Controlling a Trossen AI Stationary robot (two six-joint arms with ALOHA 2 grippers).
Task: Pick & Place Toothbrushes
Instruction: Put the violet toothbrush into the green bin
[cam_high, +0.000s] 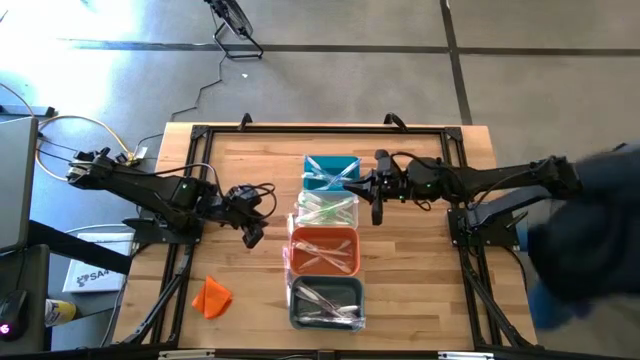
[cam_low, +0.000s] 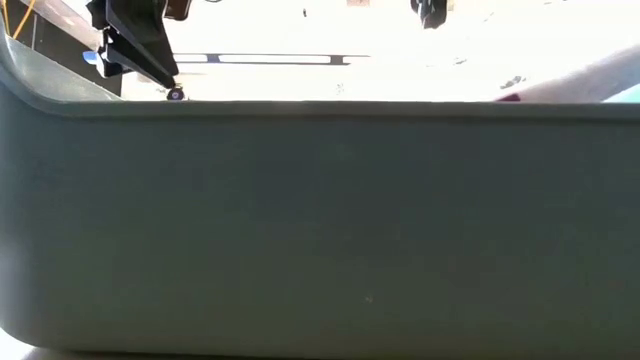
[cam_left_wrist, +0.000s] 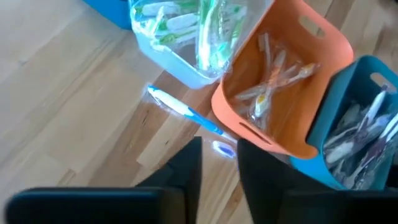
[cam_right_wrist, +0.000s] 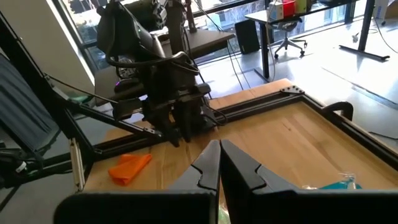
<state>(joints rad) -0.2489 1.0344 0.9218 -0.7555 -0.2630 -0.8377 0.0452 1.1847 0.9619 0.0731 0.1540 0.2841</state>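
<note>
Hovering at nine o'clock of the bin column, the left gripper (cam_left_wrist: 219, 163) had its fingers slightly apart with nothing between them, well above and to the left of a blue-and-white toothbrush (cam_left_wrist: 185, 110) lying on the wooden table (cam_high: 420, 280) beside the orange bin (cam_high: 324, 250). More toothbrushes (cam_high: 326, 209) lay in the clear bin (cam_high: 325, 210), the orange bin, the teal bin (cam_high: 331, 172) and the grey bin (cam_high: 326, 302). At three o'clock of the clear bin, the right gripper (cam_right_wrist: 219, 163) hung with fingers together, empty. An orange cloth (cam_high: 211, 296) sat at seven o'clock.

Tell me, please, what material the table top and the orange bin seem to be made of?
The table top looks like wood with a smooth finish: pale planks with visible grain and seams. The orange bin looks like moulded plastic, matte to slightly glossy: one even colour, thin walls, rounded corners and a cut-out handle slot.
</note>
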